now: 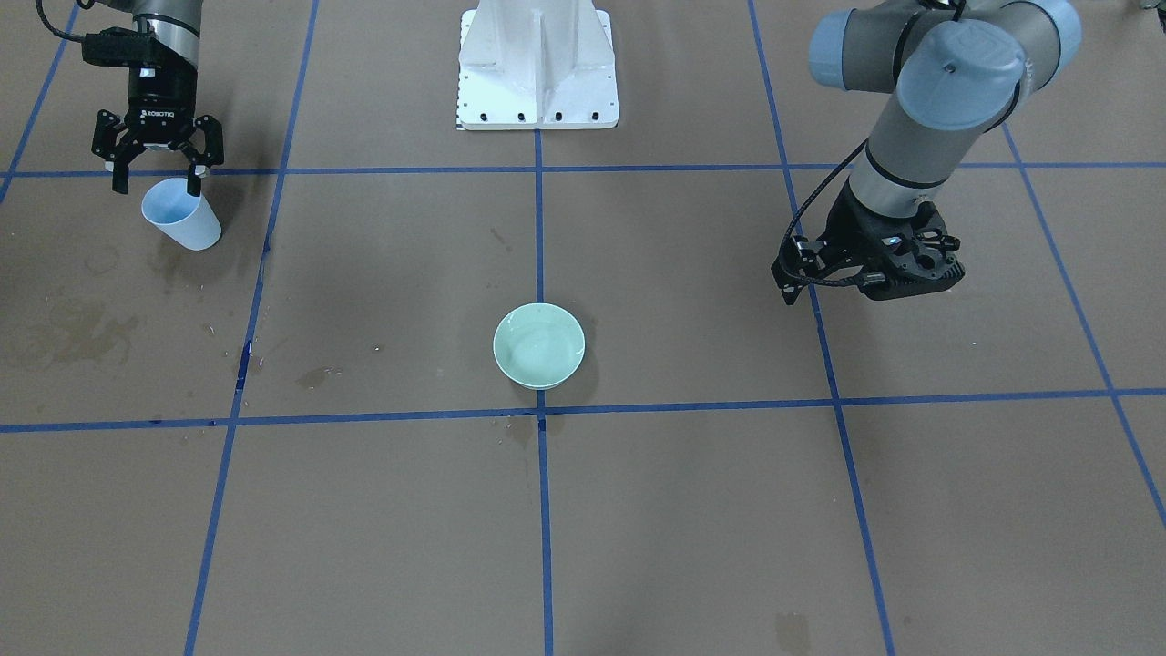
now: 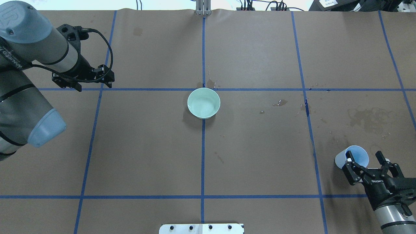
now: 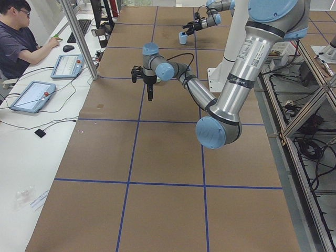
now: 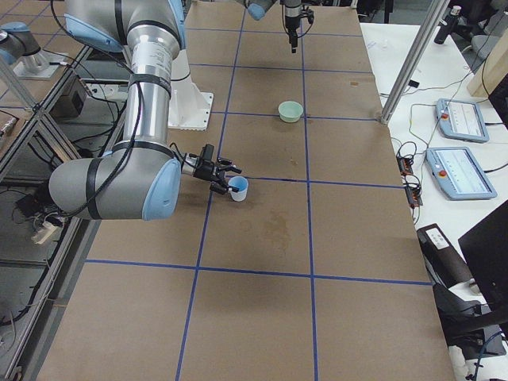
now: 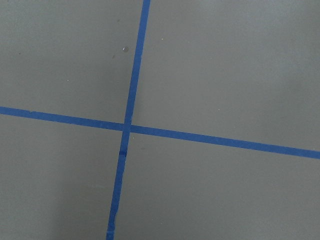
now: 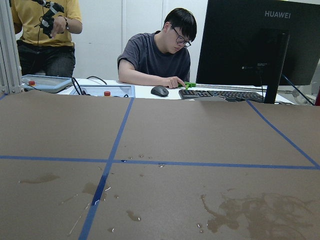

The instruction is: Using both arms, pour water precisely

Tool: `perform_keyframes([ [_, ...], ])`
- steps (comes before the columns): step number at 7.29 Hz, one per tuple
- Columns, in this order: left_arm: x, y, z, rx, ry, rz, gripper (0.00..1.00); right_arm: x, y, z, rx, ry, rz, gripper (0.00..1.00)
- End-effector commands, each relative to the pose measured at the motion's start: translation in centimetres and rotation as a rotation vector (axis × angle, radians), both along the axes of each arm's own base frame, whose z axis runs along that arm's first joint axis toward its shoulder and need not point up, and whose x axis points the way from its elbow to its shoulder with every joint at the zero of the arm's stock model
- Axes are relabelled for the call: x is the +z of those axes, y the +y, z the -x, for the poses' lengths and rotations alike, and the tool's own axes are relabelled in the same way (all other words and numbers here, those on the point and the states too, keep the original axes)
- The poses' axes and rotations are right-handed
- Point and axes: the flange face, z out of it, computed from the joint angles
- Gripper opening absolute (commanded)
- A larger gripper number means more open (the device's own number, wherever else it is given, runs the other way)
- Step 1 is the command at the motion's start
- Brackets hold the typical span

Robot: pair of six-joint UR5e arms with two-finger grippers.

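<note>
Brown paper covers the surface (image 1: 692, 510), and blue tape (image 1: 544, 510) divides it into large squares. A mint-green bowl (image 1: 537, 381) sits on the centre line in front of the white bolted pedestal (image 1: 537, 64). Its inside has a pale sheen, but I cannot tell whether it holds liquid.

Far to the robot's right stands a light blue plastic cup (image 1: 187, 223). The right end effector (image 1: 156, 187) hangs over it with its fingers spread wide apart. One fingertip is at the cup's rim and the other is outside the cup, so it grips nothing. I cannot tell what is in the cup.

Between cup and bowl run a tape line and a scatter of dull darker stains (image 1: 82, 333). The water (image 6: 141, 156) shows as a few small glinting drops and larger dark wet patches on the paper beside a tape line, seen from the right wrist.

The left end effector (image 3: 150, 96) points down over a tape crossing, well apart from the bowl. Its fingers are wide open and hold nothing.

Past the far edge, a seated person (image 6: 155, 55) has a hand by a mouse (image 6: 160, 91) and keyboard (image 6: 222, 94) in front of a black monitor (image 6: 260, 40). A second person (image 6: 47, 30) stands nearby. Two teach pendants (image 4: 460, 119) lie on the white side desk.
</note>
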Motion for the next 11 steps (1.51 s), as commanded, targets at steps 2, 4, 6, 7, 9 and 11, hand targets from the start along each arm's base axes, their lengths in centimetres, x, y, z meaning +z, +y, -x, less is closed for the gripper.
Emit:
perform_keyframes([
  [2,0.0,0.0,-0.1,0.002,-0.001,0.001,1.0,-3.3,-3.4,-2.6,0.068,0.063,0.029,0.99],
  [4,0.0,0.1,-0.2,0.004,0.0,0.002,1.0,-8.3,-7.8,-4.5,0.09,0.191,0.121,0.99],
  [6,-0.4,-0.1,-0.5,0.006,0.002,0.0,1.0,-12.6,-12.1,-5.0,0.052,0.26,0.212,0.99],
  [7,-0.8,-0.3,-0.6,0.005,0.003,-0.003,1.0,-14.1,-14.1,-5.4,-0.005,0.318,0.25,0.99],
  [9,-5.2,-1.8,-2.3,-0.024,0.056,-0.019,1.0,-16.4,-18.8,-8.1,-0.137,0.344,0.366,0.99],
  [11,-11.4,-1.3,-7.6,-0.045,0.124,0.025,1.0,-16.7,-23.6,-12.3,-0.337,0.348,0.466,0.99],
])
